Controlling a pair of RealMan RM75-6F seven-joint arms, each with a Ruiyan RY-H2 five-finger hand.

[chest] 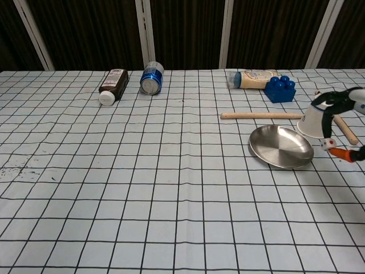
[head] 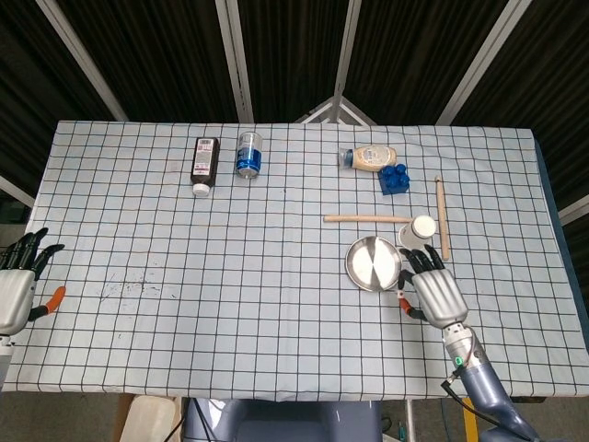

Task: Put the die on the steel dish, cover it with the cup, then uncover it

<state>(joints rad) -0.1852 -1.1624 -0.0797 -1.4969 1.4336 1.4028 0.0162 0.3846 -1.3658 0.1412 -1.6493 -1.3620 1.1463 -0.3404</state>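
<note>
The round steel dish (head: 373,263) (chest: 280,146) lies bare on the checked cloth at centre right. A white paper cup (head: 420,230) (chest: 312,123) with a blue band stands upside down just behind the dish's right side. My right hand (head: 434,293) (chest: 328,117) hovers at the dish's right rim, in front of the cup. It pinches a small white die (chest: 326,144) between a finger and its orange-tipped thumb. In the head view the die shows at the hand's left side. My left hand (head: 17,287) hovers at the table's left edge, fingers spread and empty.
At the back lie a brown bottle (head: 203,163), a blue can (head: 248,154), a mayonnaise bottle (head: 371,157) and a blue block (head: 394,179). One wooden stick (head: 366,218) lies behind the dish and another (head: 442,216) right of the cup.
</note>
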